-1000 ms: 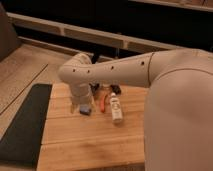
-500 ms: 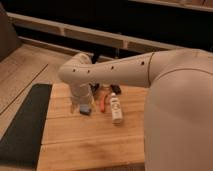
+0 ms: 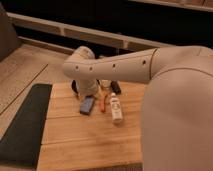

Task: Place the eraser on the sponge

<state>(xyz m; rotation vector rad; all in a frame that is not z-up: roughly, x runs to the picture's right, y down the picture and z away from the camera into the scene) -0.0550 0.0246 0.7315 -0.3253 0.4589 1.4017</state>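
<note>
The gripper [image 3: 85,91], at the end of the big white robot arm [image 3: 125,67], is seen over the pale wooden slatted table [image 3: 85,145]. In the view it shows by the far end of the flat blue-grey rectangular sponge [image 3: 88,106]. Whether it is touching the pad or above it can't be told. The gripper is part open.

The small black oblong eraser can't be picked out w/ certainty. No black block is seen on the visible part of the sponge. A small dark shape [image 3: 115,87] is seen close under the arm, just beyond the thin orange-red tool [image 3: 103,102] and the white plastic bottle [image 3: 116,109]. It may be the eraser, but that is only a guess.

Step in hand, as judged: the eraser is not yet picked up. The gripper is moving across over the table. The eraser is wanted flat on the pad, clear of the tool lying just beside it.

A large dark mat [image 3: 22,125] is seen at the table's left, well apart.

Writing: dark marks are seen on the bottle's label but are not readable. No brand can be made out.
</note>
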